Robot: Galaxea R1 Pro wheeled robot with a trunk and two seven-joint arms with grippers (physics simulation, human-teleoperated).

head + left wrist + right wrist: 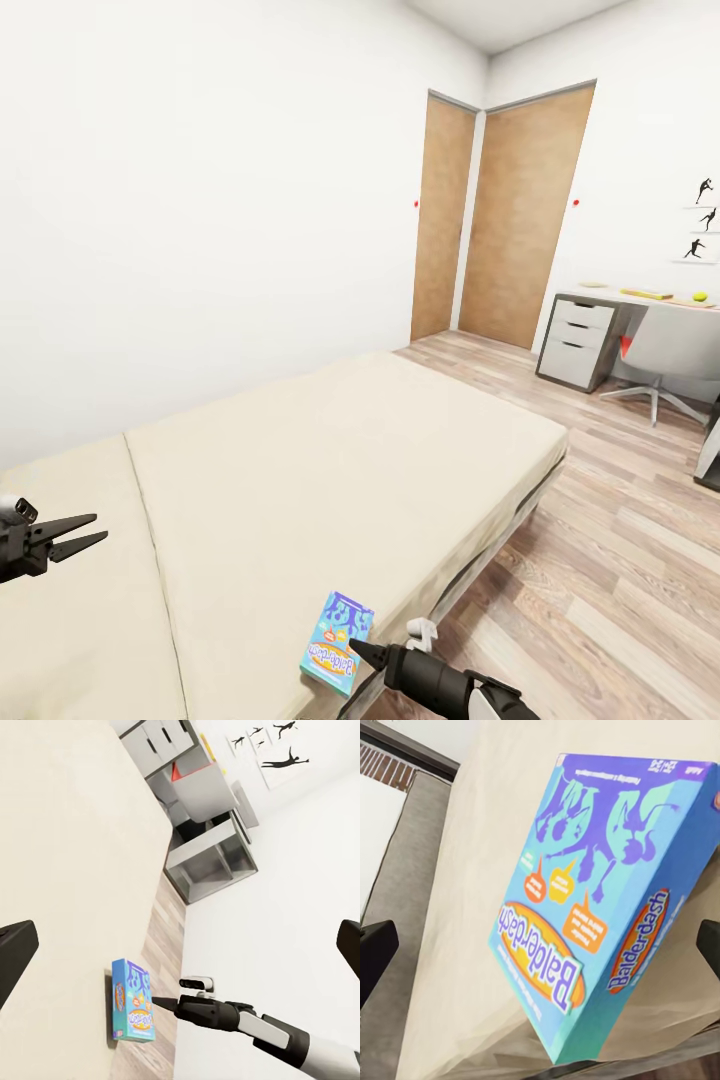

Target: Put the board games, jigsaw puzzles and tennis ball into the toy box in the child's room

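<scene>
— Nearest the head camera is the right end effector (362, 650), a black tapered tip on a white-and-black arm. How does it stand to the small blue printed board game box (337, 641)?

— Just beside it. The box lies flat on the plain beige mattress of the bed (330, 470), at the near edge, and the tip points at its right side. In the right wrist view the box (600, 900) sits between the spread fingers, so that end effector is open and empty.

— And its long axis?

— It runs roughly away from the robot, along the bed's edge.

— The left end effector (85, 532)?

— Also open, holding nothing, well apart over the mattress. I'd judge the right arm the one to take it.
</scene>
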